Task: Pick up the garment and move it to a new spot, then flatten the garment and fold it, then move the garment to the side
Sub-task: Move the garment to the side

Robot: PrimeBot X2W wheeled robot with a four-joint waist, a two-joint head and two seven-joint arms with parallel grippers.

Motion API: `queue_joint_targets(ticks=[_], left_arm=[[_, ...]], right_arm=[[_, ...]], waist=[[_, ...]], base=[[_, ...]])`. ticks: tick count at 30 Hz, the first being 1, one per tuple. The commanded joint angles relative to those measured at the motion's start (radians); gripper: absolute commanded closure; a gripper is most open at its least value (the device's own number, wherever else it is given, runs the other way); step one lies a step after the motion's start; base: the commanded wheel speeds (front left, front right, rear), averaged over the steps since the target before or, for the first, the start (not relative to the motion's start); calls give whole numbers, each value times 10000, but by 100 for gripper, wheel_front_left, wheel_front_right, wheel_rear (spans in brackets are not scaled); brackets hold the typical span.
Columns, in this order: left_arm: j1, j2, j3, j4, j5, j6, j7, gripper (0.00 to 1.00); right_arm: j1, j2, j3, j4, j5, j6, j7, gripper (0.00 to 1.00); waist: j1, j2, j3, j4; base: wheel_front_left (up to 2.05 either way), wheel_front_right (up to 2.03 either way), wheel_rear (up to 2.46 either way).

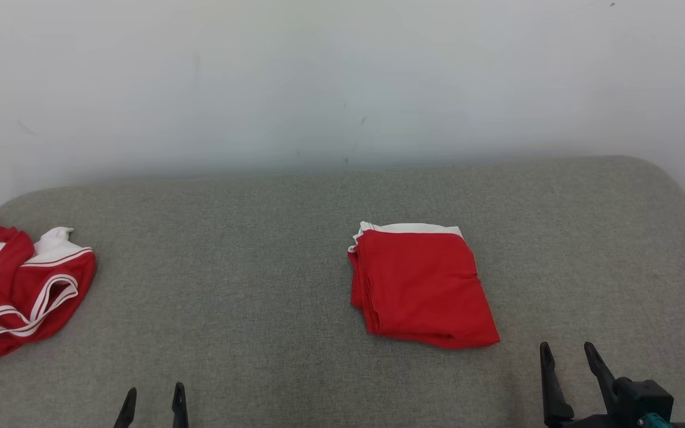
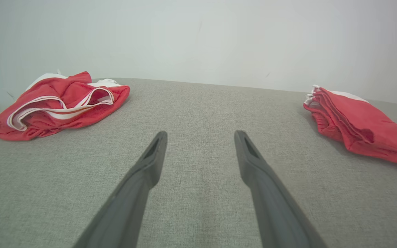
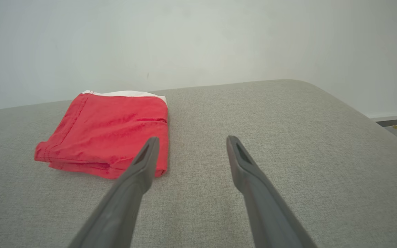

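Grippers stand spread wide and empty at the near edge: left gripper (image 1: 155,389), right gripper (image 1: 567,346). The folded red garment (image 1: 423,285) lies right of centre on the grey cushion (image 1: 259,238), near the right gripper; a crumpled red-and-white garment (image 1: 15,291) sits far left.

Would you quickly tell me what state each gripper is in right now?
Left gripper: open, holding nothing.
Right gripper: open, holding nothing.

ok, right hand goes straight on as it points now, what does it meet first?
Probably nothing but bare grey cushion, then the wall. The right hand, open, aims just right of the folded red garment; depth is unclear.
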Motion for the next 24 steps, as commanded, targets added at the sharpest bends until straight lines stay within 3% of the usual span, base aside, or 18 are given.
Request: queue_joint_targets(ticks=[1, 8, 24], left_arm=[[69, -39, 43, -114, 42, -77, -32, 0], [130, -83, -1, -468, -77, -364, -32, 0], [181, -169, 238, -517, 155, -463, -32, 0]], right_arm=[[26, 21, 77, -72, -6, -23, 6, 0], [150, 22, 346, -356, -112, -23, 30, 0], [395, -20, 539, -961, -583, -25, 392, 0]], waist=[[0, 0, 26, -12], [0, 0, 83, -11], [0, 0, 220, -28]], base=[[0, 0, 0], [0, 0, 0], [0, 0, 0]])
